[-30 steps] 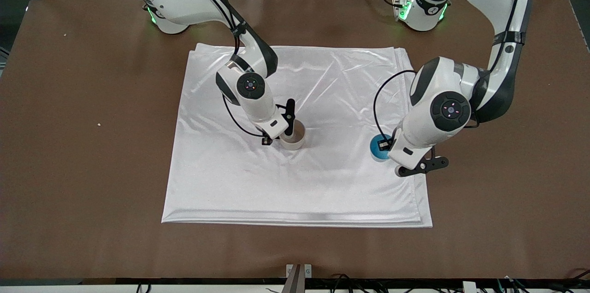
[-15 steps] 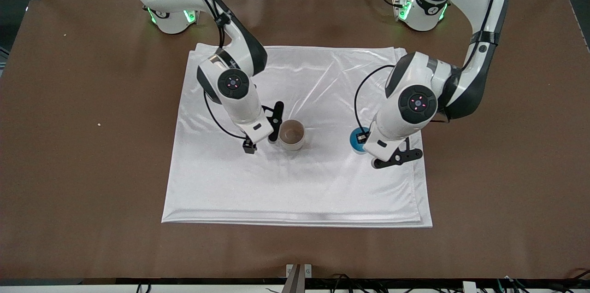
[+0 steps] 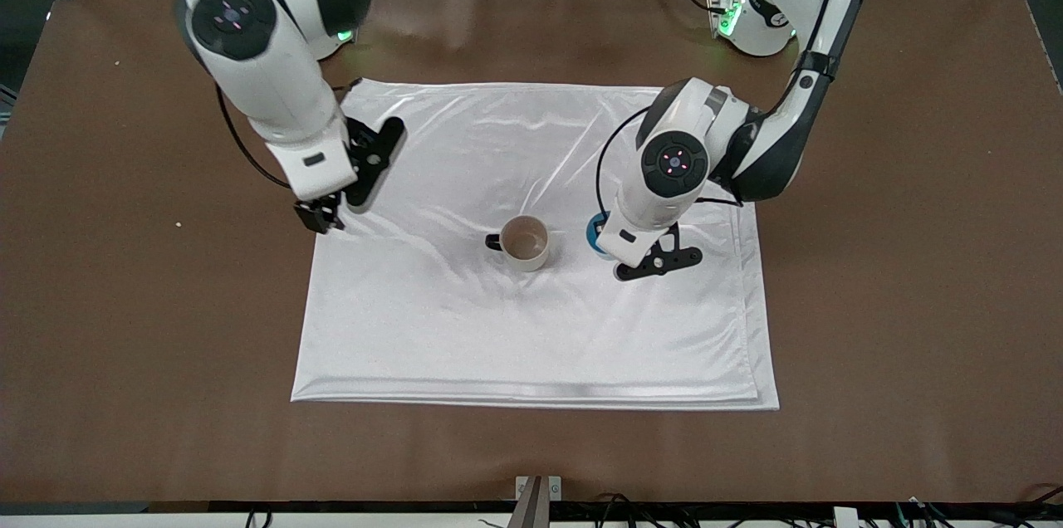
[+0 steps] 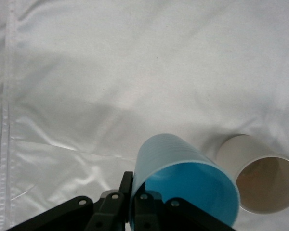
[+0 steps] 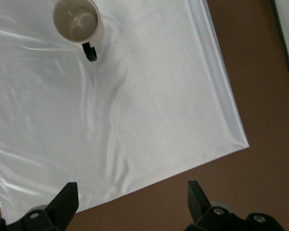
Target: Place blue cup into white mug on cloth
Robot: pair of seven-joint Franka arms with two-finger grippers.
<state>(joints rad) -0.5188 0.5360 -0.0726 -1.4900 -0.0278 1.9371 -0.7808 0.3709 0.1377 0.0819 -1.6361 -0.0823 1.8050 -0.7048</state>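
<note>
The blue cup (image 3: 595, 231) is clamped by its rim in the left claw (image 3: 612, 250), carried just beside the white mug (image 3: 523, 242), which stands upright and empty at the centre of the cloth (image 3: 531, 329). What remains, I judge, is moving over the mug's mouth and releasing. The right claw (image 3: 318, 214), fingers spread and empty, is moving quickly up and away from the mug, over the cloth's edge at the frame's middle left. The left wrist view shows the pinch on the cup's wall; the front view hides it under the arm.

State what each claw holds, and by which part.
The left claw holds the blue cup by its rim, one finger inside, over the cloth beside the mug. The right claw is open and holds nothing.
</note>
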